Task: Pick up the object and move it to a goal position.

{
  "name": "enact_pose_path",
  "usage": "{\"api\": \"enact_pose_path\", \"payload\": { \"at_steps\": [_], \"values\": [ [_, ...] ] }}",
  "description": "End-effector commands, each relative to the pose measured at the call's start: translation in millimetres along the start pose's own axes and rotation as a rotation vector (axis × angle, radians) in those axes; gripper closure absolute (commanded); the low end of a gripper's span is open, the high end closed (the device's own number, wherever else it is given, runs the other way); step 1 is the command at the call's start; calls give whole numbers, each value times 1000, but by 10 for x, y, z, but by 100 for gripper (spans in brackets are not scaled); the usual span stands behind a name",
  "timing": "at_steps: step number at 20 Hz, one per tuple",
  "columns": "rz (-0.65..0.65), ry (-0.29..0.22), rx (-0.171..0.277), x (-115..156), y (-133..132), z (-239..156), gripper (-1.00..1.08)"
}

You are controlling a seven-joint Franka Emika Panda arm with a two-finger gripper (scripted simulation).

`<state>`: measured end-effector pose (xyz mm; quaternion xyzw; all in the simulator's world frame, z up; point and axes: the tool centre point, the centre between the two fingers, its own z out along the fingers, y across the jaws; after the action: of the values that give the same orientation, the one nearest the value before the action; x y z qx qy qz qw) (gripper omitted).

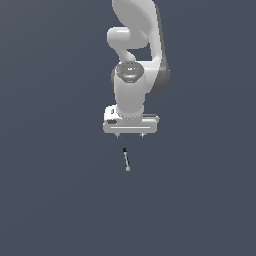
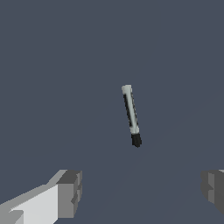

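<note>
bare simulator scene, plain grey ground (image 1: 50,200)

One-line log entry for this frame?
phase: pre-grasp | gripper: open, empty | stick: lying flat on surface, ungrasped, apart from gripper | goal: not visible

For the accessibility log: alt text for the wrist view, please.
A small stick, light grey with a black tip, lies alone on a plain dark grey floor. The open gripper shows two grey fingertips spread wide apart, holding nothing and not touching the stick.
</note>
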<state>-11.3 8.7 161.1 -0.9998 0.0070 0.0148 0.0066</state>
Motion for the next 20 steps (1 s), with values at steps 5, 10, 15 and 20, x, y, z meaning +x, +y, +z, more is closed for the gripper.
{"api": "enact_pose_path", "payload": {
  "at_steps": [5,10,15,20],
  "values": [
    [-46,6,-6,105,47,233,-92],
    [-109,16,-12,231,108,554,-92],
    [-162,23,-15,318,155,829,-92],
    [-189,28,-16,356,179,976,-92]
  ]
}}
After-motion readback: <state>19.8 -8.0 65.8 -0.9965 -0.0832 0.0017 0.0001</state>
